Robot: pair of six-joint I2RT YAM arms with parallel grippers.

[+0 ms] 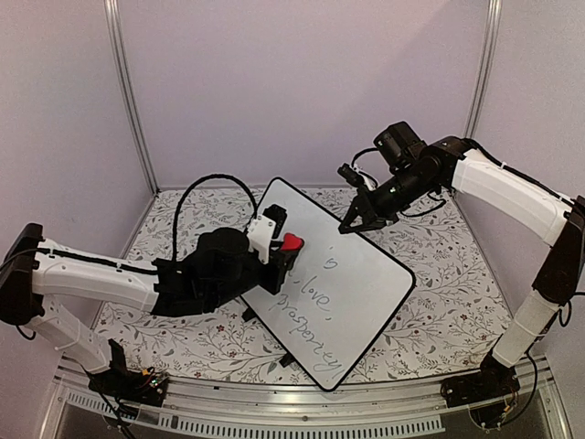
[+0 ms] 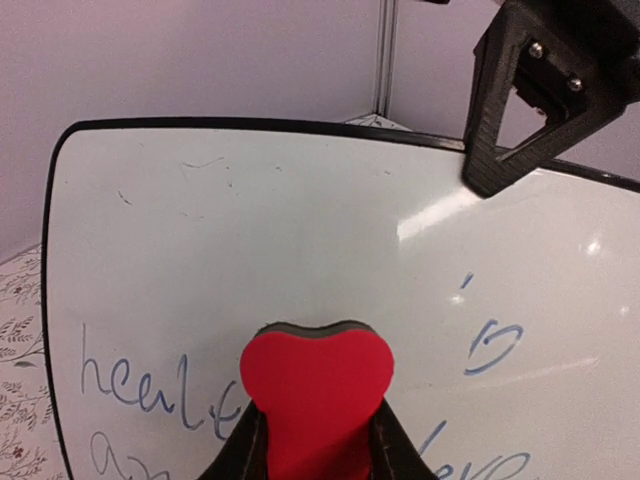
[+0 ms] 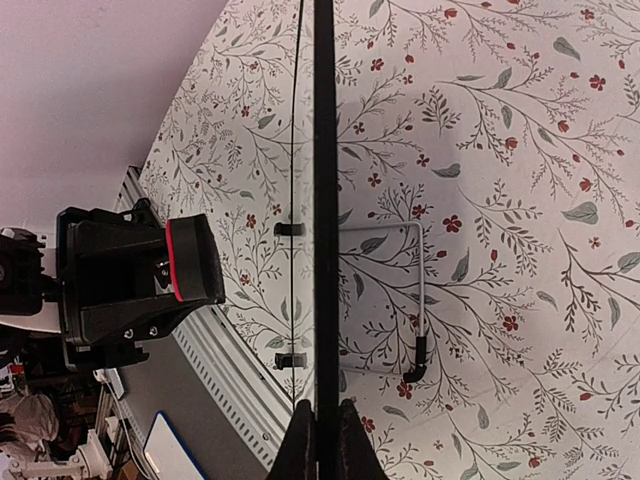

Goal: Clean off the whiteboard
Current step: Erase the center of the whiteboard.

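Holding eraser: left gripper (image 2: 317, 445) had its fingers closed on the red eraser (image 2: 317, 385), facing the writing.
Right gripper (image 3: 320, 440): fingers pinched narrow on the whiteboard (image 3: 324, 200) rim.
Whiteboard position: tilted up on the floral table (image 1: 439, 274), between the 2 arms, cursive writing across its lower part.

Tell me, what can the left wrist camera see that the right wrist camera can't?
Only the left wrist view shows the handwriting on the whiteboard face. Only the right wrist view shows the wire stand behind the board, which it sees edge-on. Both show the red eraser held by the left end effector, and the flowery cloth.
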